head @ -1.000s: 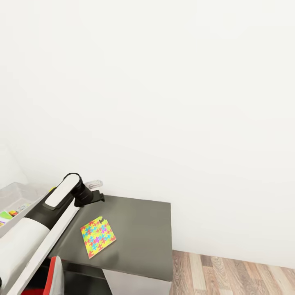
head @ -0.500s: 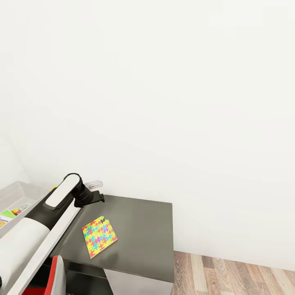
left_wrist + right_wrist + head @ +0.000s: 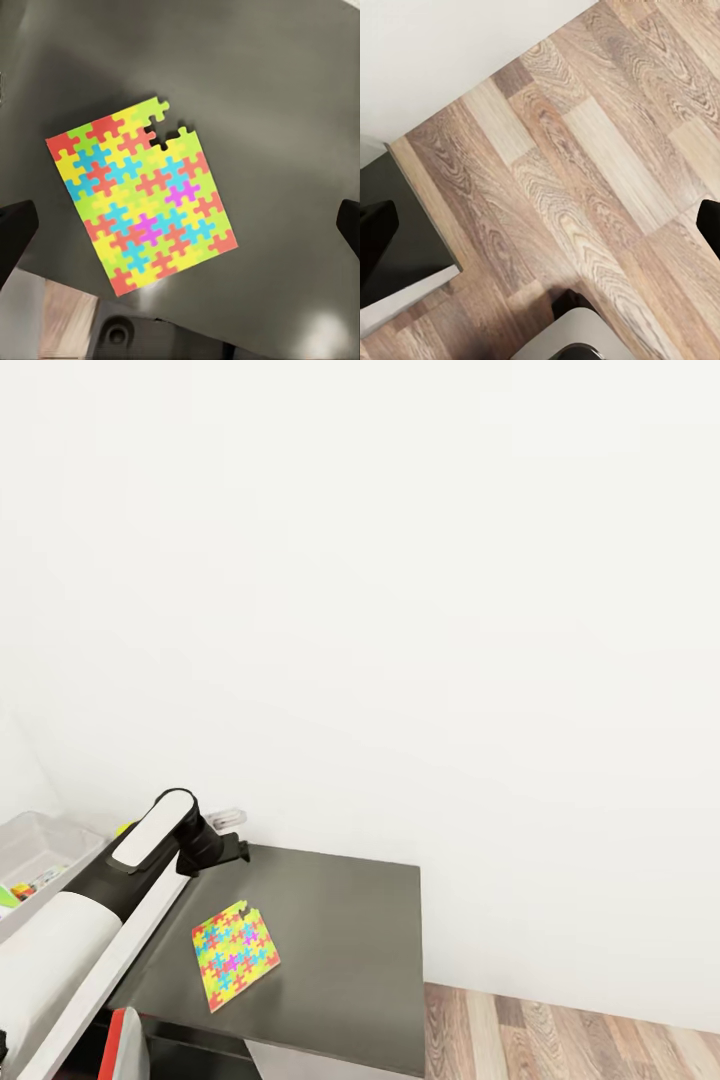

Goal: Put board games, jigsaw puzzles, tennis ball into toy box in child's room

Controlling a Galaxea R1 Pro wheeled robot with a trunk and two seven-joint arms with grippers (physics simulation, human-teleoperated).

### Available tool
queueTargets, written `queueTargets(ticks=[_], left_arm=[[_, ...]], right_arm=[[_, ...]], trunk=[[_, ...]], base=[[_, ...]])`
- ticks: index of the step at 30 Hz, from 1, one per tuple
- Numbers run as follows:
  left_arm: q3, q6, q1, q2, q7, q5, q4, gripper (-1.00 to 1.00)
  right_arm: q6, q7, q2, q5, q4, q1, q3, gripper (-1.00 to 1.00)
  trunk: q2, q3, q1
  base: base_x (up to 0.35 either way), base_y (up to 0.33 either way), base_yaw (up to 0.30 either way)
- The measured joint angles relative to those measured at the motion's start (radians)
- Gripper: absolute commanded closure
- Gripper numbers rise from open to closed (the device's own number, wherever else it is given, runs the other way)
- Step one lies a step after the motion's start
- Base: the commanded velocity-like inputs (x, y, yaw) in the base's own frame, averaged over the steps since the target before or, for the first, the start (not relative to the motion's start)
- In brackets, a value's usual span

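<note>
Main risk: jigsaw puzzle (image 3: 139, 196) is a thin flat sheet lying flush on the dark surface (image 3: 350, 930). A straight-down pinch probably just scrapes or shoves it. It already sits near the surface's front edge, so a push that way could tip it off onto the wood floor (image 3: 570, 1035). One piece is missing at its far corner, and the tab beside the notch looks like a poor spot to grab.

Second risk: the puzzle lies skewed to the surface's edges. A grasp not lined up across a side could spin it rather than lift it.

Left tool (image 3: 180, 225): spread wide, nothing held. In the left wrist view its two dark fingertips (image 3: 15, 232) sit at opposite borders with the puzzle between them. Tool hangs above the puzzle, clear of it, no contact. The puzzle looks roughly centred in the gap, a bit toward one finger.

In the head view the puzzle (image 3: 235, 955) lies in the front-left part of the surface, well away from the right edge and back edge. The left arm (image 3: 150, 840) reaches over the back-left corner. Toy box (image 3: 40, 850) sits further left, at the frame's border, with some coloured items inside. I can't tell what it rests on.

Right tool (image 3: 540, 217): also spread, empty, pointing down at the floor next to a corner of the surface, away from the puzzle.
</note>
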Motion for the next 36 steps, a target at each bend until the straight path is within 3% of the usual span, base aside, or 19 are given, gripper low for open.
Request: queueTargets(ticks=[5,11,23,27,32,36], left_arm=[[0.005,-0.024,0.000,-0.001,-0.003,0.000,0.053,-1.00],[0.004,-0.098,0.000,-0.001,-0.025,0.000,0.106,-1.00],[-0.006,-0.253,0.000,0.000,-0.197,-0.011,0.280,-1.00],[-0.006,-0.317,0.000,0.000,-0.295,-0.084,0.352,-1.00],[0.000,-0.419,0.000,-0.001,-0.447,-0.260,0.399,-1.00],[0.003,-0.454,0.000,-0.001,-0.490,-0.312,0.407,-1.00]], right_arm=[[0.000,0.000,0.000,0.000,0.000,0.000,0.000,-1.00],[0.000,0.000,0.000,0.000,0.000,0.000,0.000,-1.00],[0.000,0.000,-0.001,0.000,0.000,0.000,0.000,-1.00],[0.000,0.000,-0.001,0.000,0.000,0.000,0.000,-1.00],[0.000,0.000,0.000,0.001,-0.001,0.000,0.001,-1.00],[0.000,0.000,0.000,0.001,-0.001,0.000,0.001,-1.00]], trunk=[[0.000,0.000,0.000],[0.000,0.000,0.000],[0.000,0.000,0.000],[0.000,0.000,0.000],[0.000,0.000,0.000],[0.000,0.000,0.000]], base=[[0.020,-0.001,0.000],[0.003,0.000,0.000],[0.000,0.000,0.000],[0.000,0.000,0.000],[0.000,0.000,0.000],[0.000,0.000,0.000]])
